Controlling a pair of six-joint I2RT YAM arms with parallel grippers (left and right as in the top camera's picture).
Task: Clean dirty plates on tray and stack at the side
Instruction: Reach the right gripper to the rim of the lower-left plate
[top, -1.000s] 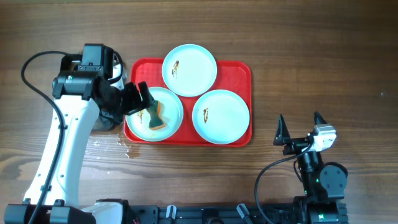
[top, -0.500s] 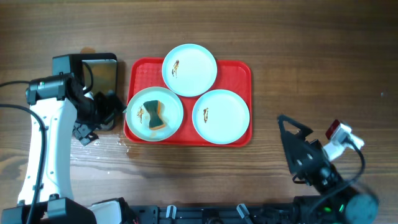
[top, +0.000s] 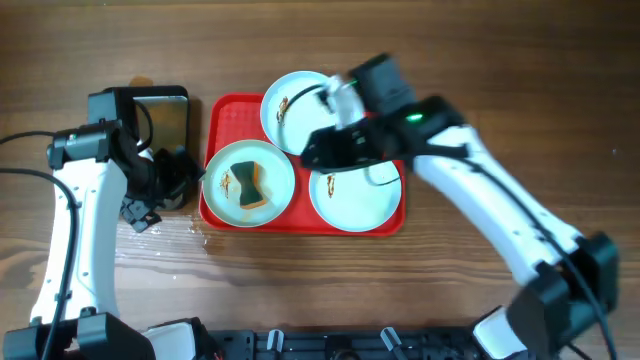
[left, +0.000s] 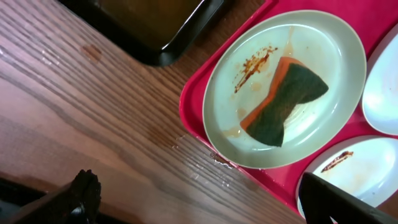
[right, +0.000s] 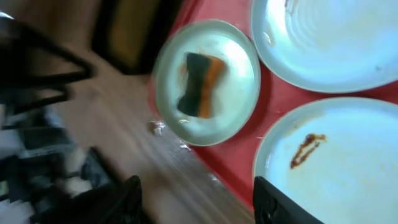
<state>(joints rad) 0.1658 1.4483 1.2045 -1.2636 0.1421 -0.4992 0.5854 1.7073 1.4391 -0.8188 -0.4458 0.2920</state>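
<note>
- Red tray (top: 228, 115) sat mid-table (top: 520, 60), carrying all three plates (top: 350, 205). None was stacked at the side yet.
- Green-and-orange sponge (left: 283, 99) lay on the near-left plate (top: 275, 165) beside its smear, likely put there for scrubbing.
- Left pincer (left: 196, 179) was spread wide and empty, just off the tray's left edge.
- Right pincer (right: 196, 186) had its fingers apart and held nothing. It hung over the tray's middle, presumably heading for the sponge.

right arm (top: 480, 200) slung across right side of tray (top: 222, 112), so far rim of right plate (top: 345, 205) and near rim of back plate (top: 303, 100) blocked from above; left plate (top: 276, 170) open overhead, just sponge (top: 248, 186) in it; left gripper (top: 183, 180) fills gap between pan (top: 165, 115) and tray; bare wood in front of tray
</note>
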